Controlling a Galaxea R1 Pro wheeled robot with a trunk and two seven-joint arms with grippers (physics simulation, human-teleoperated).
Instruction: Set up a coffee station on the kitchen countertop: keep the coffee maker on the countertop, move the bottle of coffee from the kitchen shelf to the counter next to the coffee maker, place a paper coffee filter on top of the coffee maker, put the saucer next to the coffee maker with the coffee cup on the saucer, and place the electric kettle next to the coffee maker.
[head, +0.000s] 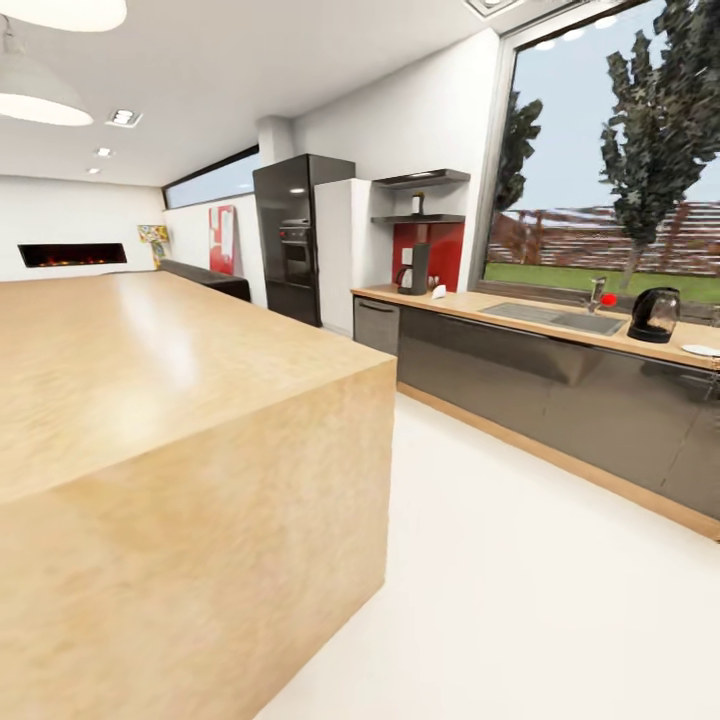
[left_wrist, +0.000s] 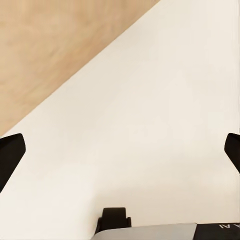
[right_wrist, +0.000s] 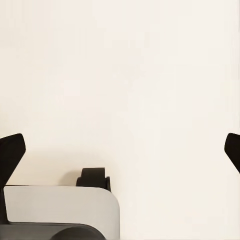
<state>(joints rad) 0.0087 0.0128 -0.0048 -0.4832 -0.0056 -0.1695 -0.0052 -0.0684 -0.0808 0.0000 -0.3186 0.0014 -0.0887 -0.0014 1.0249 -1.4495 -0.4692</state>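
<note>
While the head view shows the coffee maker (head: 413, 270) and electric kettle (head: 654, 315), wrist views show both tools (left_wrist: 120, 150) (right_wrist: 120, 150) spread apart.

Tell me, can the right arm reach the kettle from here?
Probably not. The kettle sits on the far countertop across open floor, and the right gripper hangs open over bare floor.

- The bench (head: 520, 312), a long light-wood slab over glossy grey fronts, runs along the window wall.
- The coffee maker (head: 414, 269) stands upright at its far end (black, detail blurred).
- The paper coffee filter (head: 438, 291) lies just beside it.
- The bottle of coffee (head: 417, 203) stands on the shelf above.
- The electric kettle (head: 655, 315) stands upright past the sink, the saucer (head: 699, 350) near it.
</note>
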